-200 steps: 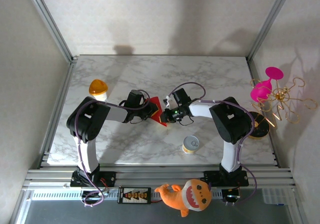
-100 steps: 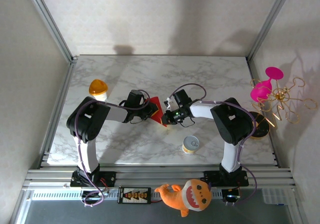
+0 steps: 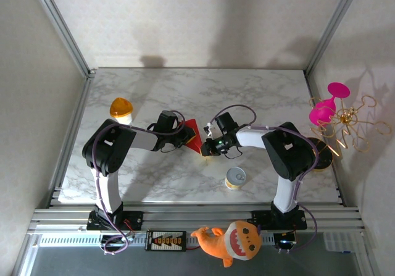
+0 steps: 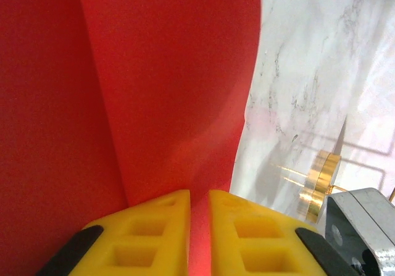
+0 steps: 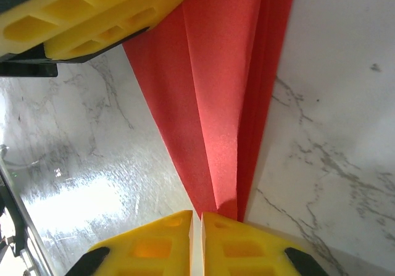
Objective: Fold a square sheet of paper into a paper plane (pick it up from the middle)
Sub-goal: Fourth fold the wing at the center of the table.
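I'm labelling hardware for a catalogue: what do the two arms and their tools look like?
The left arm and right arm have white links, bulky black joint housings and purple cables looped alongside. The left tool and right tool each have two blocky yellow fingers with rectangular recesses and black trim.

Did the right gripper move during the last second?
Yes, slightly: the right gripper, nearly shut at the tip of the folded red paper, has edged nearer the small yellow round tin.
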